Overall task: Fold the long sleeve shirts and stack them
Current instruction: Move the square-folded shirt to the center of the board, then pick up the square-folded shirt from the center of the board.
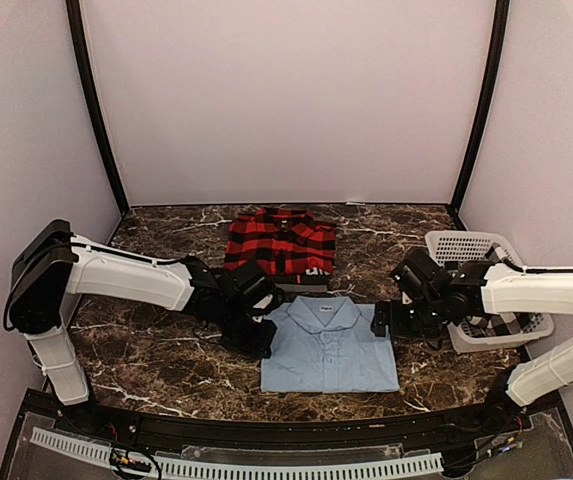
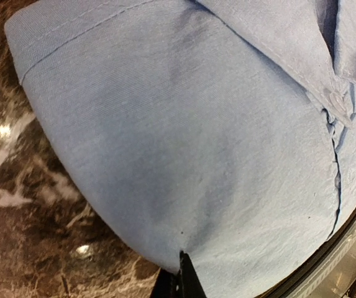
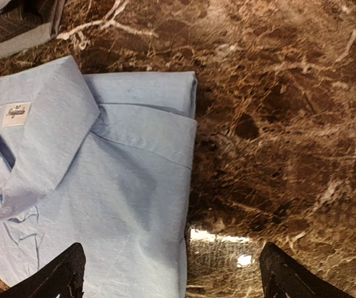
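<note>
On my overhead feed the light blue shirt (image 1: 331, 347) lies folded in a neat rectangle at the near middle of the dark marble desk (image 1: 156, 360), collar pointing away from the arm bases and buttoned front facing up. Behind it, just apart, the red-and-black plaid shirt (image 1: 281, 242) sits folded as well, toward the back of the desk. The white lattice basket (image 1: 463, 238) stands at the right side, and I can see a bit of the black-and-white checked shirt (image 1: 498, 326) inside it, partly hidden by the right arm. My left gripper (image 1: 262, 338) is down at the blue shirt's left edge. In its wrist view the fingers are pressed together on the cloth's rim, and a small pucker runs up from their tips into the fabric. My right gripper (image 1: 384, 320) is at the shirt's right edge, up by the shoulder. In its wrist view the two fingers stand wide apart with nothing between them, one over the blue cloth and the other over bare marble, and the folded side edge of the shirt runs down between them. The collar there shows a small white label (image 3: 16, 115).
</note>
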